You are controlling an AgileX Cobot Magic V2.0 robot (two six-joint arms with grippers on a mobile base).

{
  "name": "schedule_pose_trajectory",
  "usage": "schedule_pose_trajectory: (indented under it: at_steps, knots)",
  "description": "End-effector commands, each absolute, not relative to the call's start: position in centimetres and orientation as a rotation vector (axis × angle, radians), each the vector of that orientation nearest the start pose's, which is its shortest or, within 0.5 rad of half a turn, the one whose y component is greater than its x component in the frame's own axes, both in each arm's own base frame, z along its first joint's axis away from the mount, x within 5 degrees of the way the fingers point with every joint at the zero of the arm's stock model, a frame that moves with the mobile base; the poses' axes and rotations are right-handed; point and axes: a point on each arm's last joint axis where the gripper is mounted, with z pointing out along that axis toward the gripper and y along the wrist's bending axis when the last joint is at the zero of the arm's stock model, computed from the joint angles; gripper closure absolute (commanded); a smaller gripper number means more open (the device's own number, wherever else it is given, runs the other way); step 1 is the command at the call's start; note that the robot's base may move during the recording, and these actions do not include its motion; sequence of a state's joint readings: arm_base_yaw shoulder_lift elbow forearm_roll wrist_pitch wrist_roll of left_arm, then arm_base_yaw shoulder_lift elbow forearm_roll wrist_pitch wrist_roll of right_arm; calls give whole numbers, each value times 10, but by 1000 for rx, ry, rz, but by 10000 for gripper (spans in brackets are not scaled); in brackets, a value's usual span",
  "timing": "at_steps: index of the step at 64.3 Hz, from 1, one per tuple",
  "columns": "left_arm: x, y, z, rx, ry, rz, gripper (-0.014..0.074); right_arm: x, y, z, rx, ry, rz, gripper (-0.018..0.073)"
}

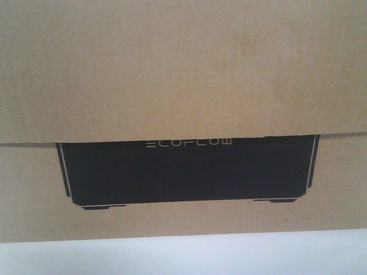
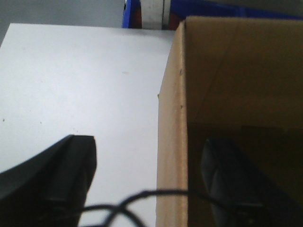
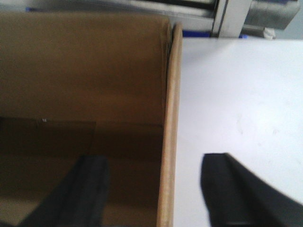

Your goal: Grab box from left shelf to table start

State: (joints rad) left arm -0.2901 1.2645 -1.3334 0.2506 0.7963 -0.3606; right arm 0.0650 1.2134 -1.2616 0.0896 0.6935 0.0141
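My left end effector [image 2: 149, 177] is spread wide across the left wall of the box [image 1: 183, 74], one finger [image 2: 61, 175] outside over the surface [image 2: 80, 80] and the other inside the box, neither pad actually pressing the cardboard as far as I can see. Same deal on the other side: my right end effector [image 3: 156, 189] is wide open around the right wall, one finger inside, one finger [image 3: 236, 194] out over the white top, and it has hold of nothing.

The box is huge, sitting on the white surface and filling nearly the whole front view, with the black ECOFLOW panel [image 1: 186, 169] low on its face and only a pale strip of surface under it. It's open on top, brown inside.

Past the far edge of the surface I can make out the silver shelf frame [image 3: 225, 16] and bits of blue bins [image 2: 203, 7]. A thin black cable [image 2: 118, 205] loops across my left wrist view.
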Motion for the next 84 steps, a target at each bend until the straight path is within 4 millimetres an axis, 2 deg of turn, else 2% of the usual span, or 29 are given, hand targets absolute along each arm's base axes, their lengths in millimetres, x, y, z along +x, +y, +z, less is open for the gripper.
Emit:
schedule_pose_trajectory:
  at_steps: [1,6,7,11,15,26,33,41,50,58,70,84]
  knots:
    - [241,-54,457,3,1992,-109,392,238,20,454,-32,1923,135,328]
    - [232,-52,467,1,1949,-119,544,231,19,462,-31,1882,135,511]
    - [232,-51,468,3,1939,-119,587,230,19,463,-26,1877,139,526]
    - [228,-50,472,7,1910,-117,711,229,19,465,-30,1850,134,479]
    - [229,-51,475,16,1879,-117,685,230,19,466,-29,1840,133,477]
    - [224,-50,479,16,1851,-131,691,224,19,468,-23,1841,146,512]
    - [207,-47,485,19,1773,-176,691,213,18,468,-26,1806,141,511]
    - [179,-42,477,28,1681,-231,691,194,16,459,-18,1726,140,511]
    - [150,-36,454,44,1617,-260,691,171,13,437,-4,1611,135,510]
    - [123,-28,423,62,1602,-251,691,144,11,409,6,1521,131,509]
    - [89,-19,376,83,1557,-253,691,109,8,362,8,1528,129,509]
    - [54,-9,332,80,1500,-263,691,75,6,320,8,1497,130,509]
